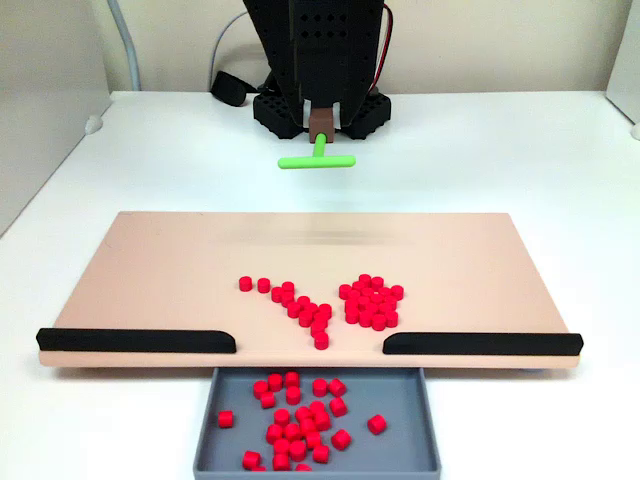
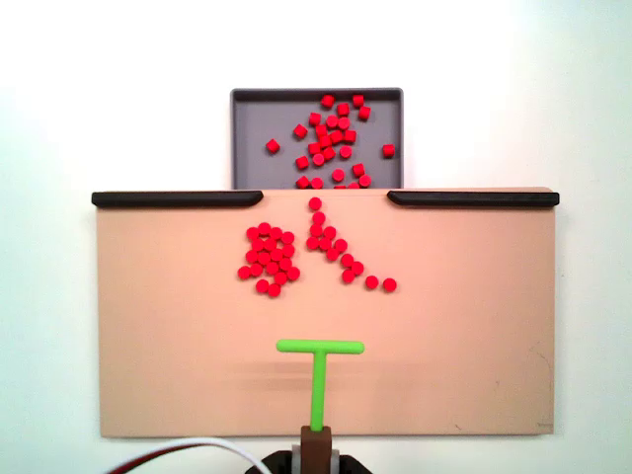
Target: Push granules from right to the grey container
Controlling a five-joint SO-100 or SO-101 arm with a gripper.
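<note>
- Looking down in a fixed view, we see the jaws [image 2: 317, 446] at 6 o'clock of the frame, clenched on the stem of a green T-shaped stick [image 2: 319, 380], whose crossbar points toward 12 o'clock.
- We find the stick over the bare near part of the beige board [image 2: 158, 336], well apart from the granules [image 2: 269, 259].
- We count two groups of granules on the board in that view: a dense cluster at about 10 o'clock from the crossbar, and a thin diagonal line running from the gap between the black strips down toward 4 o'clock.
- We see the grey container [image 2: 255, 128] at 12 o'clock, butting the board's far edge between the left black strip [image 2: 178, 198] and the right black strip [image 2: 472, 198]; many red pieces already lie inside it.
- From the facing fixed view, we see the container [image 1: 400, 440] at 6 o'clock, the board [image 1: 150, 270] in the middle and the arm's black base [image 1: 275, 110] at 12 o'clock.
- We note everything rests on a white bench [image 1: 560, 160].
</note>
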